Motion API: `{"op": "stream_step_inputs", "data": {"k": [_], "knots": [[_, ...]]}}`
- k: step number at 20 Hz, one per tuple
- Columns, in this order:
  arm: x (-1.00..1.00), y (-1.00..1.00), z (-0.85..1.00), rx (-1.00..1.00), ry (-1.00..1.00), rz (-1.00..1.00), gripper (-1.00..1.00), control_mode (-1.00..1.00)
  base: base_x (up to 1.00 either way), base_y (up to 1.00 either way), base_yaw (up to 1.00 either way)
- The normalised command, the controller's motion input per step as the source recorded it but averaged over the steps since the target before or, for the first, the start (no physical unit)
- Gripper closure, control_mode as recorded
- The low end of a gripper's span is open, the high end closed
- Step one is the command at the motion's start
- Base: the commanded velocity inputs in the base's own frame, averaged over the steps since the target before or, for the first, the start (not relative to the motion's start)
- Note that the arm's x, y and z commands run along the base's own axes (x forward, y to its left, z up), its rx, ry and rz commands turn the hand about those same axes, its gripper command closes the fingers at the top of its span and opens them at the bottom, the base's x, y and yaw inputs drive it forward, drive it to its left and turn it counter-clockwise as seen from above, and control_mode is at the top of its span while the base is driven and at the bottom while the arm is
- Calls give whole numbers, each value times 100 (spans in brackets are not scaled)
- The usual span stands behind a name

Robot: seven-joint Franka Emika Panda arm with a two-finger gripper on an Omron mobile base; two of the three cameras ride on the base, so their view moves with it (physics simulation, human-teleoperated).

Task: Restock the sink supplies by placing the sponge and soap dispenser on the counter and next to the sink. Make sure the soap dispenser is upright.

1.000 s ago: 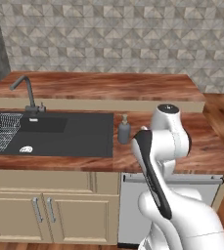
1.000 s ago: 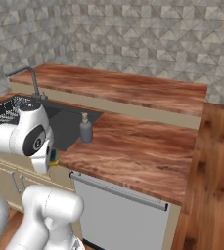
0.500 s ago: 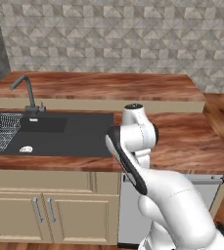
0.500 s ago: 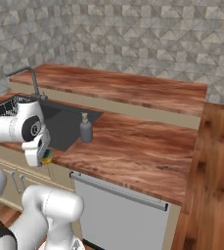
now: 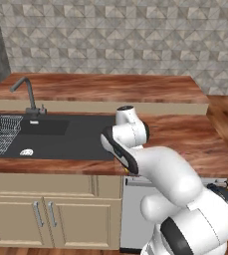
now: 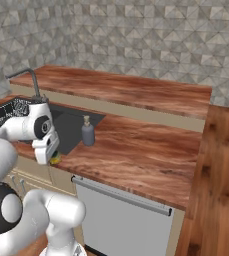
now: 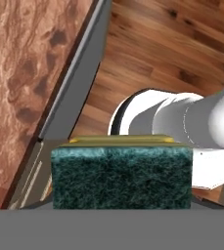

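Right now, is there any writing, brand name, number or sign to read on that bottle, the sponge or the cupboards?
None: no words, numbers or signs can be read.
The soap dispenser is plain grey-blue, with no label.
The sponge shows bare green fibre over a yellow edge.
The counter, sink and cabinet doors carry no markings.

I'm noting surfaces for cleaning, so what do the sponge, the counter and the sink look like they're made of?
The sponge: a fuzzy dark green scouring face over a thin yellow layer, probably foam. The counter: reddish-brown with wood grain and a slight sheen, either wood or a wood-look laminate. The sink: flat matte black, possibly composite or coated metal; the render leaves that open.
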Motion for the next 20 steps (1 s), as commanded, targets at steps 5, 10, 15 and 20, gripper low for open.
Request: {"op": "stream_step_inputs", "data": {"k": [5,10,15,20], "knots": [[38,-18,-30,0,-3,0,100,-100,0,0,0],[32,-6,-21,0,-4,0,100,-100,0,0,0],[40,0,-22,0,0,0,100,-100,0,0,0],[38,0,-28,0,0,0,100,-100,0,0,0]]}}
